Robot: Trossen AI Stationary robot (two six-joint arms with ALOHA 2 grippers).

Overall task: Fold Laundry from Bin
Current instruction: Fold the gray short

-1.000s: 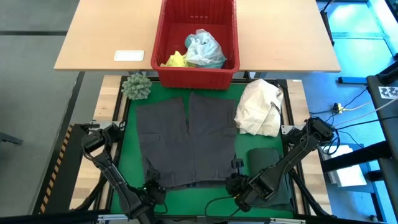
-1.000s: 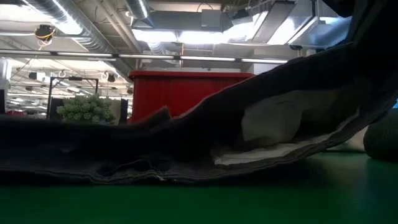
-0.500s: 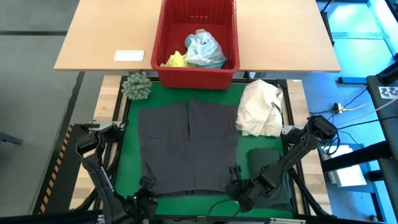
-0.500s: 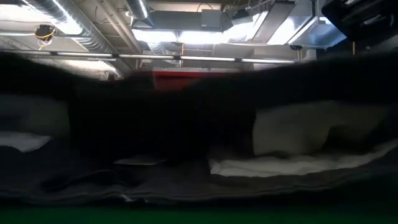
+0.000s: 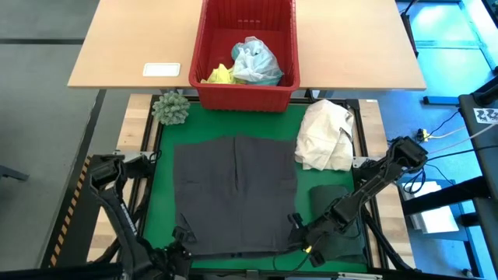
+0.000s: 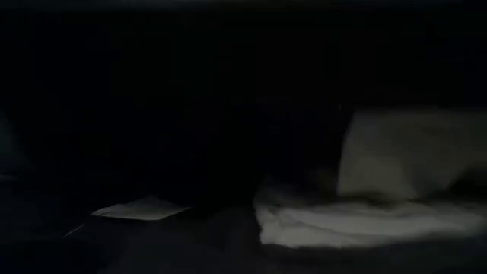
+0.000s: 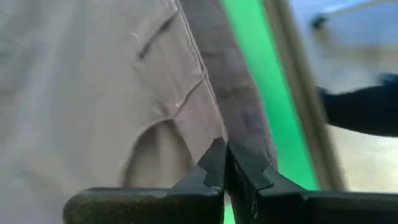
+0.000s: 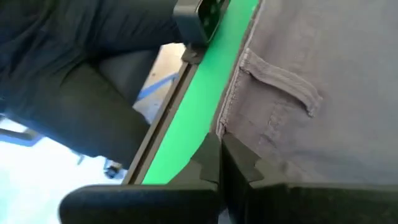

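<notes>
A grey garment (image 5: 233,194) lies spread flat on the green mat (image 5: 159,202); its near edge reaches the table's near edge. My left gripper (image 5: 180,237) is shut on its near left corner, my right gripper (image 5: 298,233) on its near right corner. In the low view the garment hangs dark in front of the camera, and a pale lining (image 6: 365,221) shows. The red bin (image 5: 247,87) stands at the far side, with yellow (image 5: 219,75) and turquoise (image 5: 257,62) laundry inside. A folded dark green garment (image 5: 336,204) lies on the mat beside my right gripper. My left gripper pinches the grey garment's side edge (image 7: 214,134) at the near left corner between its two fingers, slanting down from the near side. The rest of the cloth lies flat on the mat beyond the fingers. My right gripper pinches the garment's hemmed edge (image 8: 227,127) at the near right corner, close to a belt loop (image 8: 280,84). The fingers slant down from the near right. Beyond them the cloth rests flat on the mat.
A cream-white cloth bundle (image 5: 325,136) sits at the mat's far right, a green spiky ball (image 5: 171,107) at its far left corner. A white card (image 5: 162,69) lies on the wooden table (image 5: 124,47) beside the bin.
Both grippers have gone toward the table's near edge, and the right one has also sunk and tipped. The grey garment has slid along the mat with them, away from the bin. The gap between its two halves has closed. Its cloth now covers the low view.
</notes>
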